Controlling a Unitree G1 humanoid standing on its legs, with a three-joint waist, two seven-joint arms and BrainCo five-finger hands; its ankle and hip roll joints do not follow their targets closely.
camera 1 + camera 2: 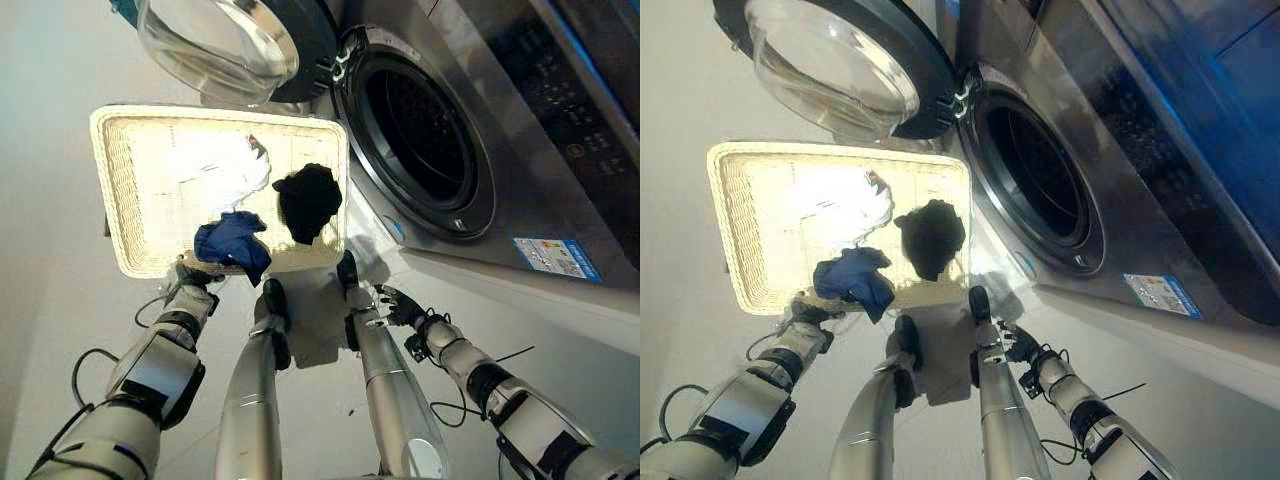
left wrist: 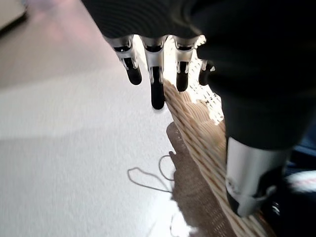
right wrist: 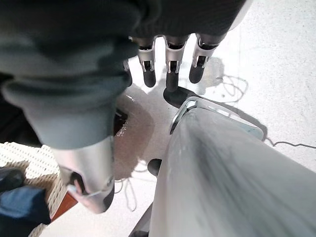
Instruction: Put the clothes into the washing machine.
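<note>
Nothing is loaded yet, by the look of it. The left hand (image 1: pixel 192 278) hangs at the near rim of the wicker basket (image 1: pixel 115 190), fingers (image 2: pixel 157 84) straight and relaxed, holding nothing. In the basket, from left to right, lie a white garment (image 1: pixel 220 172), a blue garment (image 1: pixel 235 243) at the near edge and a black garment (image 1: pixel 308 200). Just beside it stands the washing machine (image 1: pixel 520 150), glass door (image 1: pixel 215 45) swung open, drum (image 1: pixel 420 140) dark and seemingly empty. The right hand (image 1: pixel 400 305) hovers over the pale floor (image 1: pixel 50 300), fingers loose, empty.
</note>
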